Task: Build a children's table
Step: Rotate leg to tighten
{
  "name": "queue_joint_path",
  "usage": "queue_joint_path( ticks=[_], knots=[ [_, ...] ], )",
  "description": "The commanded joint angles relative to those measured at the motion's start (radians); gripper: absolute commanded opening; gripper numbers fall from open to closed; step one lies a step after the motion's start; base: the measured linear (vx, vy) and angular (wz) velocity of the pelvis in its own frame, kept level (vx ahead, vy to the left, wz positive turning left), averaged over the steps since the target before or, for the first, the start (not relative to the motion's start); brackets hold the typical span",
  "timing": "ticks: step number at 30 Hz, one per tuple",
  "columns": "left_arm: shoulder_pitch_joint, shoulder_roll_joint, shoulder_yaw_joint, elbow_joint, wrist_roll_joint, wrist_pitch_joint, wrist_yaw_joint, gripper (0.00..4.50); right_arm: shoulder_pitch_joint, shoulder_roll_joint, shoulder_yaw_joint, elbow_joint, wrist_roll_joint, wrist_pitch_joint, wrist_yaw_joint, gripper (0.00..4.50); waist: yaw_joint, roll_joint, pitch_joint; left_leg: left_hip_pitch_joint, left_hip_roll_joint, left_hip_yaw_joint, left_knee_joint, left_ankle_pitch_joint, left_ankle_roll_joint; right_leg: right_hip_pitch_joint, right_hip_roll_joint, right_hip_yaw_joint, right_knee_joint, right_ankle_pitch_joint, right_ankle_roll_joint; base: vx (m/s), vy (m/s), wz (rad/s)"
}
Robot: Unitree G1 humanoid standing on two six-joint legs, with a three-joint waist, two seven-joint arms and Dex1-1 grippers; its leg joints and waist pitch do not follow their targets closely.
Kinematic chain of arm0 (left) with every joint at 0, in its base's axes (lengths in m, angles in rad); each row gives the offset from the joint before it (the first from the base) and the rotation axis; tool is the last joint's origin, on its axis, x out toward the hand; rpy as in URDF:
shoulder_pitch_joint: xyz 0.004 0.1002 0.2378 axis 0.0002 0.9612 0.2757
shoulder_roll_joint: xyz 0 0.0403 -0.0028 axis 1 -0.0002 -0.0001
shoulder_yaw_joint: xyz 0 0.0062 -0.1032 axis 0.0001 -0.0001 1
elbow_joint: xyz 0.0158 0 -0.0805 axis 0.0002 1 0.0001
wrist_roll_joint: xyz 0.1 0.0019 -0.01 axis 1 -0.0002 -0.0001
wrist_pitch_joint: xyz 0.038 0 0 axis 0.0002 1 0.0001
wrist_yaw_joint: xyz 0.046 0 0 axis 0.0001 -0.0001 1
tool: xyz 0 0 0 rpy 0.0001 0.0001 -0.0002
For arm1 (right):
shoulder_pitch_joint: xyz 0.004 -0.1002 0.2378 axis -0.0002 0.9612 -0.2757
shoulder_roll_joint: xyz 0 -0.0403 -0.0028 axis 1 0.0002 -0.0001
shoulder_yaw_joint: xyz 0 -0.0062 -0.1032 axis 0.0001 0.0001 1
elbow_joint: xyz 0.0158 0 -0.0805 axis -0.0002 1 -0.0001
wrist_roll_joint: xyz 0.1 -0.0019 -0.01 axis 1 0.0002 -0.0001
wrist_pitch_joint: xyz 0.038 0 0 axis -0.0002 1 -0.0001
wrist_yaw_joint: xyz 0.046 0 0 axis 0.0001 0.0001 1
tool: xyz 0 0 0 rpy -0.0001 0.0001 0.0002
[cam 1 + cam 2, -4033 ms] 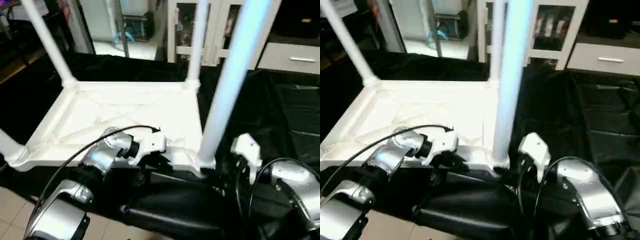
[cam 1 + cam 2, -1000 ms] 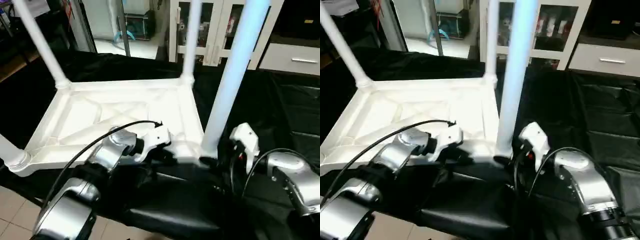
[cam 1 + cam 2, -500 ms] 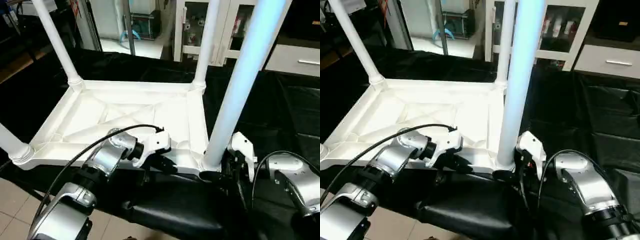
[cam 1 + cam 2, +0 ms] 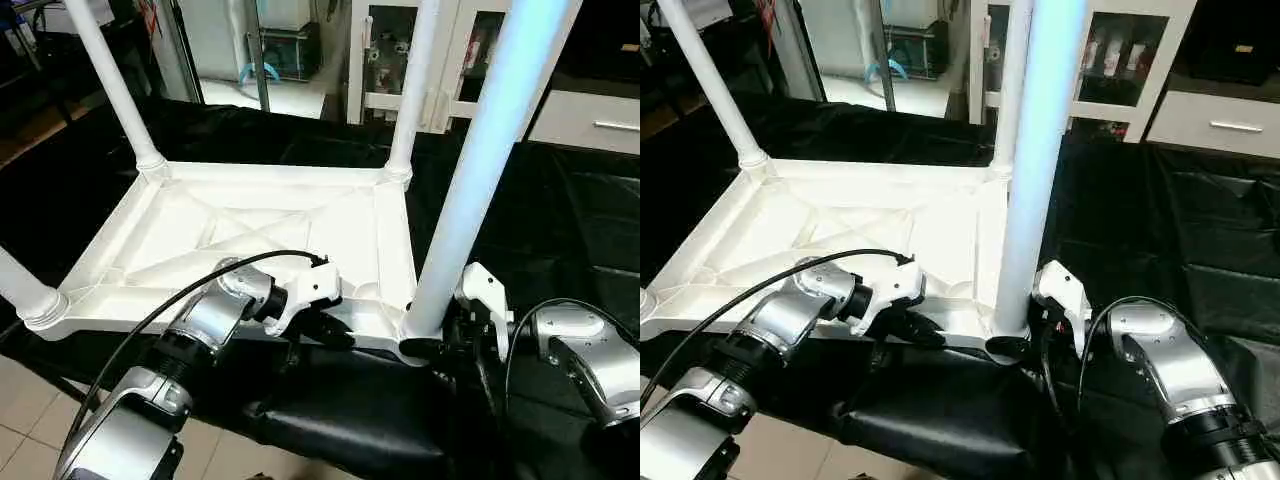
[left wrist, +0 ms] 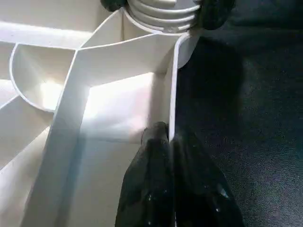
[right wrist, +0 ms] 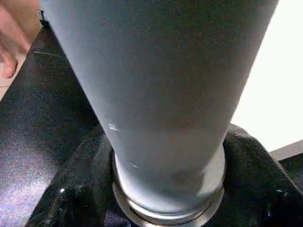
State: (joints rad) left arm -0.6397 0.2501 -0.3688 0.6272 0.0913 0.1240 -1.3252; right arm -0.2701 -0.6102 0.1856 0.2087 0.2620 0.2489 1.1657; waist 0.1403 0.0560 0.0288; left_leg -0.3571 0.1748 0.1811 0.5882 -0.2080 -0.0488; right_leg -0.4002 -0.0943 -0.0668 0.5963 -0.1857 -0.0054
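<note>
Left wrist view shows the left gripper (image 5: 169, 156) pinching the table top's (image 4: 250, 225) near rim, steadying it while the right gripper (image 6: 165, 189) clasps the near-right leg (image 4: 470, 190) base.

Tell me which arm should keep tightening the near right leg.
Right. The right gripper has its jaws around the base of the near right leg, at the corner socket. The left gripper is pinched shut on the tabletop's near rim, bracing it, so it should probably stay there.

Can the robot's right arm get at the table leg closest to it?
Probably yes. The right gripper is already at the bottom of the near leg, with a finger on each side. Nothing blocks it.
</note>
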Motion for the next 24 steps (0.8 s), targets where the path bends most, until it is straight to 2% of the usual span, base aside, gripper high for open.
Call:
queue_joint_path(
  ticks=[1,5,7,10,13,14,15,16,17,18,19,20,21,22,23,24],
  knots=[
    [0.026,0.003,-0.027,0.013,-0.001,0.023,-0.014,0.00,-0.009,0.004,0.007,0.008,-0.008,-0.003,0.003,2.76,-0.001,-0.019,-0.052,0.001,0.059,-0.017,-0.063,-0.122,0.105,0.052,-0.065,0.041,-0.058,-0.107,-0.255,0.000,0.000,0.00],
    [0.030,0.002,-0.030,0.011,-0.001,0.026,-0.015,0.00,-0.009,0.008,0.001,0.011,-0.007,0.000,0.004,2.74,-0.003,-0.018,-0.053,0.001,0.059,-0.018,-0.062,-0.121,0.104,0.053,-0.064,0.041,-0.057,-0.086,-0.261,0.000,0.000,0.00],
    [0.033,0.000,-0.033,0.015,-0.001,0.026,-0.016,0.00,-0.003,0.007,-0.002,0.010,-0.001,0.010,0.007,2.73,-0.003,-0.022,-0.053,0.001,0.059,-0.017,-0.062,-0.116,0.108,0.054,-0.064,0.041,-0.056,-0.083,-0.262,0.000,0.000,0.00],
    [0.037,0.000,-0.031,0.012,-0.007,0.031,-0.019,0.00,0.011,0.007,-0.004,-0.002,0.005,0.019,0.003,2.73,-0.003,-0.022,-0.053,0.001,0.058,-0.017,-0.062,-0.116,0.109,0.054,-0.065,0.041,-0.057,-0.096,-0.260,0.000,0.000,0.00],
    [0.032,-0.015,-0.014,0.030,-0.011,0.025,0.019,0.00,0.012,0.037,-0.032,0.021,0.004,0.018,-0.062,2.73,-0.004,-0.027,-0.052,0.000,0.058,-0.016,-0.062,-0.112,0.110,0.053,-0.066,0.041,-0.058,-0.105,-0.258,0.000,0.000,0.00],
    [0.025,-0.025,-0.003,0.045,-0.009,0.022,0.049,0.00,0.004,0.060,-0.047,0.044,-0.005,0.010,-0.115,2.73,-0.004,-0.026,-0.051,-0.001,0.058,-0.017,-0.063,-0.115,0.108,0.052,-0.066,0.041,-0.058,-0.114,-0.256,0.000,0.000,0.00],
    [0.020,-0.032,0.003,0.055,-0.008,0.020,0.069,0.00,0.000,0.076,-0.057,0.060,-0.013,0.004,-0.150,2.73,-0.011,-0.029,-0.046,-0.002,0.055,-0.017,-0.068,-0.147,0.093,0.051,-0.067,0.040,-0.067,-0.187,-0.240,0.000,0.000,0.00],
    [0.004,-0.048,0.021,0.085,-0.005,0.021,0.124,0.00,-0.014,0.124,-0.096,0.097,-0.016,0.014,-0.260,2.73,-0.015,-0.027,-0.045,0.000,0.055,-0.018,-0.071,-0.166,0.083,0.049,-0.067,0.039,-0.073,-0.222,-0.233,0.000,0.000,0.00],
    [0.000,-0.052,0.025,0.091,-0.005,0.022,0.135,0.00,-0.017,0.135,-0.105,0.104,-0.016,0.018,-0.285,2.73,-0.023,-0.033,-0.042,0.002,0.053,-0.019,-0.075,-0.186,0.065,0.049,-0.068,0.040,-0.079,-0.281,-0.214,0.000,0.000,0.00],
    [-0.021,-0.070,0.040,0.126,0.001,0.027,0.192,0.00,-0.027,0.200,-0.150,0.125,-0.008,0.051,-0.416,2.73,-0.028,-0.031,-0.042,0.002,0.051,-0.020,-0.076,-0.194,0.055,0.048,-0.067,0.040,-0.081,-0.305,-0.206,0.000,0.000,0.00],
    [-0.034,-0.081,0.049,0.147,0.005,0.027,0.229,0.00,-0.033,0.239,-0.175,0.135,-0.002,0.074,-0.492,2.73,-0.037,-0.032,-0.040,-0.001,0.047,-0.024,-0.081,-0.216,0.032,0.051,-0.068,0.038,-0.087,-0.364,-0.180,0.000,0.000,0.00],
    [-0.057,-0.104,0.062,0.184,0.012,0.025,0.296,0.00,-0.043,0.311,-0.210,0.153,0.000,0.101,-0.625,2.73,-0.045,-0.030,-0.042,-0.003,0.048,-0.028,-0.086,-0.209,0.016,0.052,-0.065,0.037,-0.086,-0.367,-0.164,0.000,0.000,0.00],
    [-0.062,-0.111,0.065,0.193,0.013,0.025,0.311,0.00,-0.045,0.329,-0.211,0.157,-0.007,0.095,-0.658,2.73,-0.053,-0.032,-0.041,0.000,0.047,-0.030,-0.088,-0.226,0.001,0.047,-0.065,0.037,-0.088,-0.371,-0.157,0.000,0.000,0.00],
    [-0.069,-0.120,0.067,0.203,0.014,0.026,0.329,0.00,-0.049,0.350,-0.212,0.164,-0.021,0.082,-0.693,2.73,-0.056,-0.033,-0.042,-0.002,0.046,-0.031,-0.088,-0.231,0.000,0.051,-0.066,0.036,-0.088,-0.368,-0.155,0.000,0.000,0.00],
    [-0.091,-0.149,0.082,0.232,0.015,0.030,0.398,0.00,-0.069,0.412,-0.213,0.200,-0.058,0.055,-0.812,2.73,-0.054,-0.026,-0.041,0.001,0.047,-0.028,-0.087,-0.234,0.003,0.047,-0.067,0.040,-0.091,-0.357,-0.154,0.000,0.000,0.00],
    [-0.092,-0.151,0.083,0.234,0.016,0.030,0.403,0.00,-0.071,0.416,-0.213,0.203,-0.062,0.053,-0.822,2.73,-0.058,-0.028,-0.040,0.003,0.046,-0.025,-0.086,-0.241,0.000,0.040,-0.065,0.041,-0.093,-0.355,-0.156,0.000,0.000,0.00]
  ],
)
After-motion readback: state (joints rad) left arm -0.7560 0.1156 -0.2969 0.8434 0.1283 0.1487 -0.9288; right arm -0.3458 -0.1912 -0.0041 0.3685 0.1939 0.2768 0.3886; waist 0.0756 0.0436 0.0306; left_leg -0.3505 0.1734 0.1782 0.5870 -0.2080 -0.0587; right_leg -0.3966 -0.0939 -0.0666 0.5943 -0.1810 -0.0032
